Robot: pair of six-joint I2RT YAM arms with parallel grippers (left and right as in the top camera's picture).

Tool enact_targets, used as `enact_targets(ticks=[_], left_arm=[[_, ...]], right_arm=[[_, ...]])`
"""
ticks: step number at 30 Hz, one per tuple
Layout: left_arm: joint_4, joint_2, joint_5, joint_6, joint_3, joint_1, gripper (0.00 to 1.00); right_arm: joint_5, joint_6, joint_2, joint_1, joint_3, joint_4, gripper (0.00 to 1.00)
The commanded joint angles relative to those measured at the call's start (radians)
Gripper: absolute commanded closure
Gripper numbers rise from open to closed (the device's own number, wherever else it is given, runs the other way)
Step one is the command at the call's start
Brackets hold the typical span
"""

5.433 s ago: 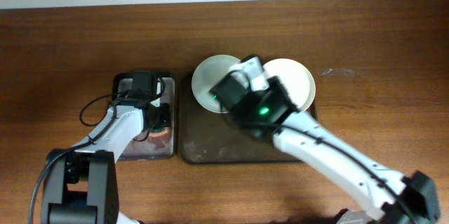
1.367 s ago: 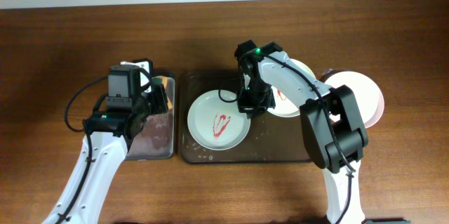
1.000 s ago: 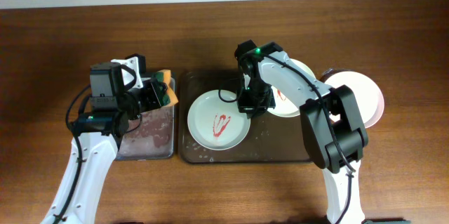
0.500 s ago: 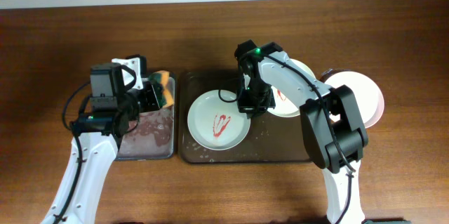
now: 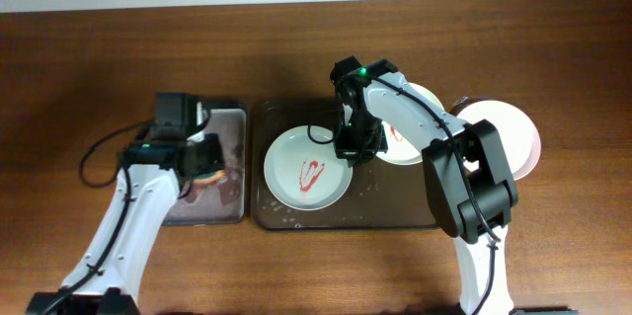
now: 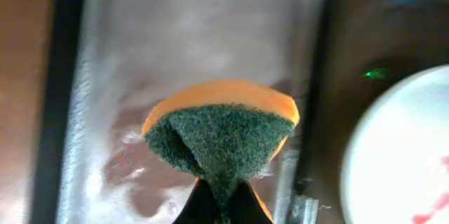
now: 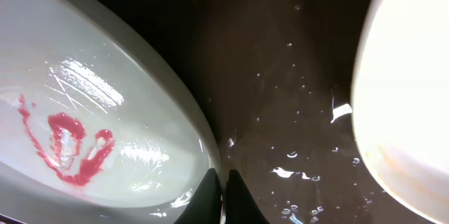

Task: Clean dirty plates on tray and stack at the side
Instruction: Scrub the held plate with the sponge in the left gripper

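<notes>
Closest in, the left jaws are clamped on a folded sponge (image 6: pixel 221 136), green scouring face out and orange backing behind, hanging over the grey metal tray (image 6: pixel 175 34). Next along, the right jaws sit narrow, pinching the rim of the sauce-streaked plate (image 5: pixel 306 169) at the front left of the brown tray (image 5: pixel 395 206). I'd judge wiping is about to start: the sponge needs carrying across onto the red streak while the right arm steadies the plate. Behind, a second streaked plate (image 5: pixel 400 147) waits on the tray. Only the overhead view shows the third plate (image 5: pixel 521 127) out on the counter (image 5: pixel 316 48); the right wrist view shows droplets on the tray.
</notes>
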State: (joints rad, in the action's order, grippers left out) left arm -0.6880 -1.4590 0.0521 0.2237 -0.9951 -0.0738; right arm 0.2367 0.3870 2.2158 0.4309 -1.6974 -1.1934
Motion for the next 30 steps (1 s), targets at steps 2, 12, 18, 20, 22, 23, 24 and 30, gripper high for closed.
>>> enact_targets(ticks=[2,12,18,20,22,23,24,30], left_arm=[[0.082,-0.009,-0.164,0.093,-0.032,-0.189,1.0],[0.318,-0.274,-0.452,0.354,-0.032,-0.358,1.0],[0.435,-0.377,-0.547,0.443,-0.032,-0.36,1.0],[0.46,-0.402,-0.566,0.443,-0.032,-0.36,1.0],[0.486,-0.423,-0.588,0.443,-0.032,-0.36,1.0],[0.486,-0.433,-0.587,0.443,-0.032,-0.36,1.0],[0.484,-0.439,-0.587,0.443,-0.032,-0.36,1.0],[0.335,-0.44,-0.368,0.41,-0.032,-0.36,1.0]], right_arm=[[-0.005,0.009,-0.01,-0.006,0.01,-0.007,0.96],[-0.003,-0.006,-0.01,-0.006,0.01,-0.012,0.96],[-0.002,-0.012,-0.01,-0.006,0.01,-0.011,0.96],[-0.001,-0.012,-0.01,-0.006,0.01,-0.011,0.96],[-0.002,-0.012,-0.01,-0.006,0.01,-0.011,0.96],[-0.001,-0.012,-0.01,-0.006,0.01,-0.011,0.96],[-0.001,-0.012,-0.01,-0.006,0.01,-0.012,0.96],[-0.001,-0.012,-0.01,-0.006,0.01,-0.012,0.96]])
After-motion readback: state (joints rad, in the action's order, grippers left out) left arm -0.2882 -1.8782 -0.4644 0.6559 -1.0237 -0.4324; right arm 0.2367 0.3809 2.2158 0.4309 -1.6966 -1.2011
